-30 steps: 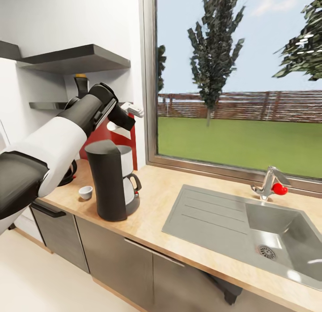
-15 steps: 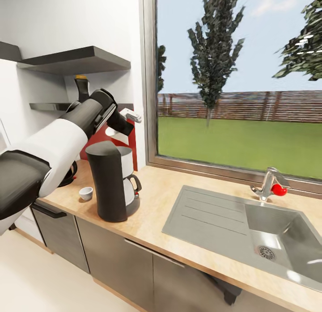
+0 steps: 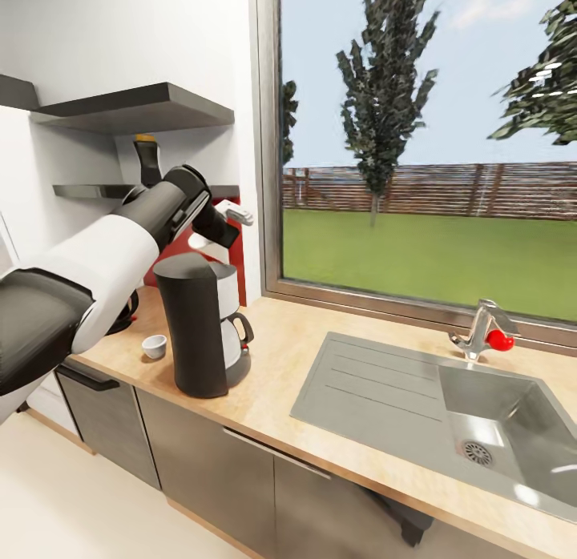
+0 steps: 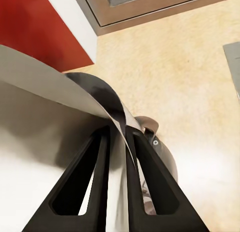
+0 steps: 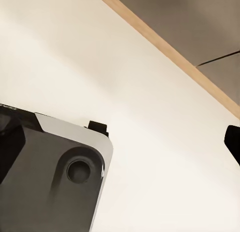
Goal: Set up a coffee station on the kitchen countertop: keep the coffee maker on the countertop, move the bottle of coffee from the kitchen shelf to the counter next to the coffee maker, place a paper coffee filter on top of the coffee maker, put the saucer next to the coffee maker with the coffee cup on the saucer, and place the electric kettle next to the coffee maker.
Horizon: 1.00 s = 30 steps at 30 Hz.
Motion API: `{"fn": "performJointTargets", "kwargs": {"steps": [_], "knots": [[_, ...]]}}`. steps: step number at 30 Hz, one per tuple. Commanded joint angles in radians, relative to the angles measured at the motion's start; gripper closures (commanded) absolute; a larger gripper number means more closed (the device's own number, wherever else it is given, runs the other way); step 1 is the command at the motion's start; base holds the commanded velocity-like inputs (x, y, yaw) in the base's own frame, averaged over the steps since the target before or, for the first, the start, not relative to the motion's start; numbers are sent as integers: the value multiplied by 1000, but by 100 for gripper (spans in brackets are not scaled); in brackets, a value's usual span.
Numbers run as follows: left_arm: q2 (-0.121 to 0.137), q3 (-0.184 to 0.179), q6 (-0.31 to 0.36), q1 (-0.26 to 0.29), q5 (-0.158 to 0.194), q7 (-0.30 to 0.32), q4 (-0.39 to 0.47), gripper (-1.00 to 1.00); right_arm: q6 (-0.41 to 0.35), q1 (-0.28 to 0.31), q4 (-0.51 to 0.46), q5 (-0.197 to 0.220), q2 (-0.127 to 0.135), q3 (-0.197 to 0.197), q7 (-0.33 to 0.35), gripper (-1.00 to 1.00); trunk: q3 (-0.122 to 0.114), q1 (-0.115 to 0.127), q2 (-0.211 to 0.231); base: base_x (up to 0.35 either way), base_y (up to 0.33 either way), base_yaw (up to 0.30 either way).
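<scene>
The left claw (image 4: 116, 157) is pinched shut on the paper filter (image 4: 60, 92), a thin white sheet that bends over between its two fingers. It hangs just above the coffee maker (image 3: 192, 327), which stands right under the claw on the worktop (image 3: 280, 359). The paper looks very light and floppy and could tear or slip, so I think holding it by the edge is best. The right claw is open and empty.

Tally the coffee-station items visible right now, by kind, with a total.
Coffee maker: 1
Coffee cup: 1
Bottle of coffee: 1
Paper coffee filter: 1
Electric kettle, mostly hidden behind the arm: 1
Total: 5
</scene>
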State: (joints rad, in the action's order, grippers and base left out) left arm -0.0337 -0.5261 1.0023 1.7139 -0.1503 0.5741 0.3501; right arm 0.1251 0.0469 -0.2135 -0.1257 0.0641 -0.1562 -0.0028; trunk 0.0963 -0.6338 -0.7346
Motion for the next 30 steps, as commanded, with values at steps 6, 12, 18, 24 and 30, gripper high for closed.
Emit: {"fn": "performJointTargets", "kwargs": {"steps": [6, 12, 18, 24, 30], "knots": [[1, -3, -1, 1, -14, 10, -13, 100, 2, 1, 0, -10, 0, 0, 0, -100, 2, 0, -1, 0, 0, 0], [0, -33, -1, 1, -14, 10, -25, 100, 2, 1, 0, -11, 0, 0, 0, -100, 2, 0, -1, 0, 0, 0], [0, -51, -1, 1, -14, 10, -24, 100, 2, 1, 0, -10, 0, 0, 0, -100, 2, 0, -1, 0, 0, 0], [0, -61, -1, 1, -14, 10, -19, 100, 2, 1, 0, -11, 0, 0, 0, -100, 2, 0, -1, 27, 0, 0], [0, -61, -1, 1, -14, 10, -19, 100, 2, 1, 0, -11, 0, 0, 0, -100, 2, 0, -1, 40, 0, 0]]}}
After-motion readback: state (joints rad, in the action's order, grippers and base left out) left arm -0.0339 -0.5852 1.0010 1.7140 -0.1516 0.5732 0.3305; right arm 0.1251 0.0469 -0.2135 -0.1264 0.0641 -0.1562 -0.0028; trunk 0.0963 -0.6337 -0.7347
